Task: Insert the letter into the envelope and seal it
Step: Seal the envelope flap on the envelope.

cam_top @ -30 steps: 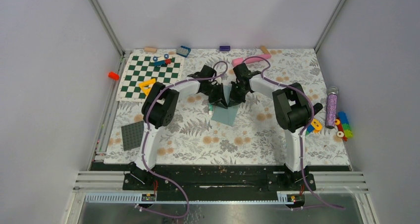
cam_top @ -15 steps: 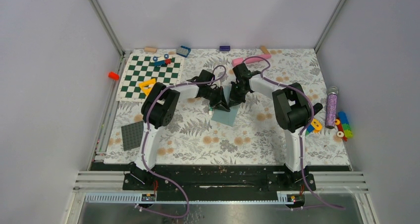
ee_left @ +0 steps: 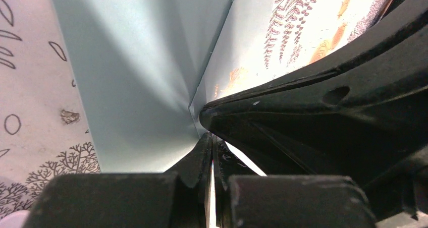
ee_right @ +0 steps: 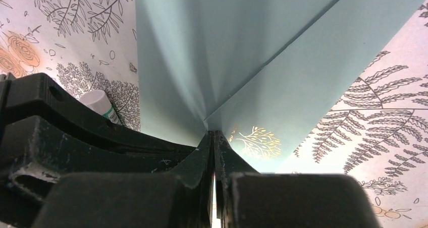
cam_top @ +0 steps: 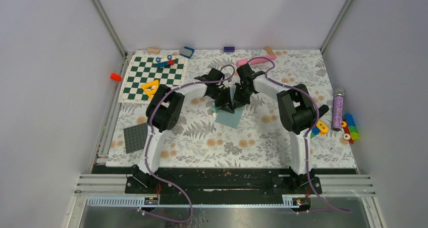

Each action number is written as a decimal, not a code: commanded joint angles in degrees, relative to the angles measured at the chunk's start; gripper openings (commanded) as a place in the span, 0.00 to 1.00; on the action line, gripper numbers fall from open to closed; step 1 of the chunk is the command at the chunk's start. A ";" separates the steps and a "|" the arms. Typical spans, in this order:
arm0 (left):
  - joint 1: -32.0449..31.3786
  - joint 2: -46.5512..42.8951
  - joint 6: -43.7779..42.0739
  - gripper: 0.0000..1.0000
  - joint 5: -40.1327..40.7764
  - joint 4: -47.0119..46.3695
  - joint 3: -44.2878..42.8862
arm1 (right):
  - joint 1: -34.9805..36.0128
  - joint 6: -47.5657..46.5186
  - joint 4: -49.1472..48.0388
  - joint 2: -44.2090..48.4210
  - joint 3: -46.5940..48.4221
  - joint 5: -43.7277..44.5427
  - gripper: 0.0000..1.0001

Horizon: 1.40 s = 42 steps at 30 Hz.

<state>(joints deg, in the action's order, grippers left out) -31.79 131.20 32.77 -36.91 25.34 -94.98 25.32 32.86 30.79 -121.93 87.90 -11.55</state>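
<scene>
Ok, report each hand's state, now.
Left hand: closed, tips at the flap of the envelope; a grip cannot be told.
Right hand: closed, tips at the same flap; a grip cannot be told.

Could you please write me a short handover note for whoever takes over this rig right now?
Left gripper: shut, tips at the flap point of the envelope, close beside the other arm's tips.
Right gripper: shut, tips at the same spot.
Envelope: lies on the table, between the two arms.
Letter: not visible in any view; probably inside the envelope, unconfirmed.
Done: flap appears folded down.
Left: confirm the letter is in, press the flap sealed, withdraw both arms.
</scene>
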 commanded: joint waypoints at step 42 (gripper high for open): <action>-0.24 2.29 -3.21 0.00 8.14 5.63 -3.64 | 3.06 -5.88 3.57 2.66 -3.77 2.17 0.00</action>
<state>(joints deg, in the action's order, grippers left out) -32.25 131.26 31.62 -34.39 28.82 -96.84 26.76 29.71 33.67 -122.28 89.62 -7.07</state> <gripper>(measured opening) 0.005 0.017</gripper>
